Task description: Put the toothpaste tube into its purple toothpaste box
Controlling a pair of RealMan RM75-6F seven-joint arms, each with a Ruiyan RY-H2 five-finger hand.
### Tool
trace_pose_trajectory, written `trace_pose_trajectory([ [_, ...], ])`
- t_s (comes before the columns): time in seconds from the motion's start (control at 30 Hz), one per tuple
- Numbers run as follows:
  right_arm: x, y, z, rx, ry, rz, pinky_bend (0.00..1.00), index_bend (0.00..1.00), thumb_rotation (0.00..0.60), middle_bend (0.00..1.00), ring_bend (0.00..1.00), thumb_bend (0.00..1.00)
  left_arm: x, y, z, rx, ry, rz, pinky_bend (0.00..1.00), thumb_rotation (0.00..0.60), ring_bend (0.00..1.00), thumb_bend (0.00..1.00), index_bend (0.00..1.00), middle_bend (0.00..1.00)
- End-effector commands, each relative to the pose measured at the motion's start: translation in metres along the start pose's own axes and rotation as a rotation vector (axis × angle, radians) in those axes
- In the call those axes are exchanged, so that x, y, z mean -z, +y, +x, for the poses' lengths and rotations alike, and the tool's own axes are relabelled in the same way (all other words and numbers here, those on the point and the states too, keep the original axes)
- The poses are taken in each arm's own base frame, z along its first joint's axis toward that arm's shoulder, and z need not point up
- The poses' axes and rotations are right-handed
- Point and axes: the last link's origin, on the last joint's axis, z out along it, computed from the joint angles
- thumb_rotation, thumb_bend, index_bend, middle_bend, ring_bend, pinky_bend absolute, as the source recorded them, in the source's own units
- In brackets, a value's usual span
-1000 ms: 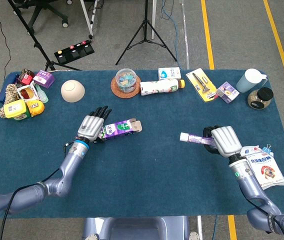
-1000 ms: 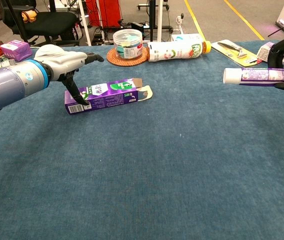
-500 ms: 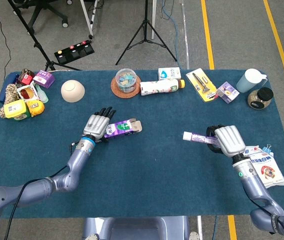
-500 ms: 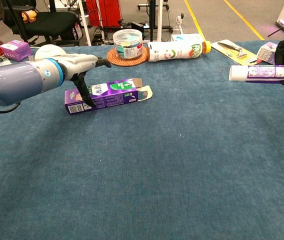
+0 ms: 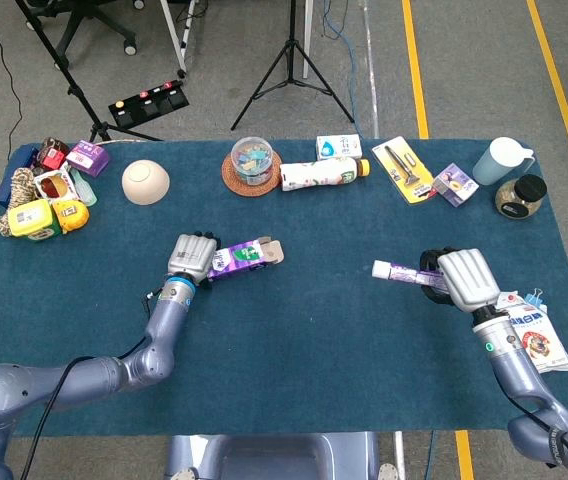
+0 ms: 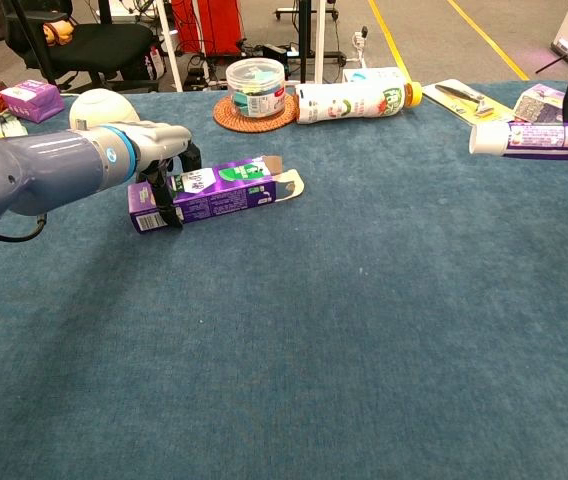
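Gripping the purple toothpaste box (image 5: 242, 256) with my left hand (image 5: 189, 259), open flap toward my right hand (image 5: 461, 281) — it pinches the toothpaste tube (image 5: 404, 271), cap pointing boxward, well apart.

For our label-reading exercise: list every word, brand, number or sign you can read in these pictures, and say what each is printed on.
No text here can be read with certainty.
purple toothpaste box: print too blurred.
toothpaste tube: lettering too small.
white bottle: label blurred.
packet by the right hand: blue characters, too small.
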Motion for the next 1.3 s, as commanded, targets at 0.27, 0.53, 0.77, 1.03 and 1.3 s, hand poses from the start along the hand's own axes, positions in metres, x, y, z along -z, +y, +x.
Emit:
trace_pose_trajectory([
  [0.27,0.002,-0.003,0.002,-0.003,0.007,0.012,0.67,0.54,0.6,0.61,0.54,0.55,0.003,-0.002,0.004,-0.01,0.03,-0.022,0.61,0.6,0.35,0.16,0.42,0.37],
  [0.53,0.008,-0.014,0.002,-0.011,0.012,0.047,0.67,0.55,0.6,0.61,0.55,0.55,0.028,-0.041,0.019,-0.085,0.147,-0.179,0.61,0.6,0.35,0.17,0.43,0.38],
  [0.77,0.013,-0.027,0.005,-0.007,0.021,0.087,0.67,0.55,0.6,0.61,0.55,0.56,0.06,-0.081,0.032,-0.15,0.186,-0.275,0.6,0.6,0.35,0.19,0.45,0.4],
  [1.03,0.023,-0.038,0.02,0.036,0.043,0.104,0.68,0.55,0.6,0.62,0.55,0.58,0.081,-0.101,0.03,-0.167,0.138,-0.335,0.6,0.6,0.35,0.19,0.45,0.4],
  [1.3,0.039,-0.056,0.033,0.057,0.049,0.138,0.69,0.56,0.6,0.62,0.56,0.58,0.087,-0.091,0.014,-0.131,0.103,-0.44,0.6,0.6,0.35,0.19,0.45,0.4],
])
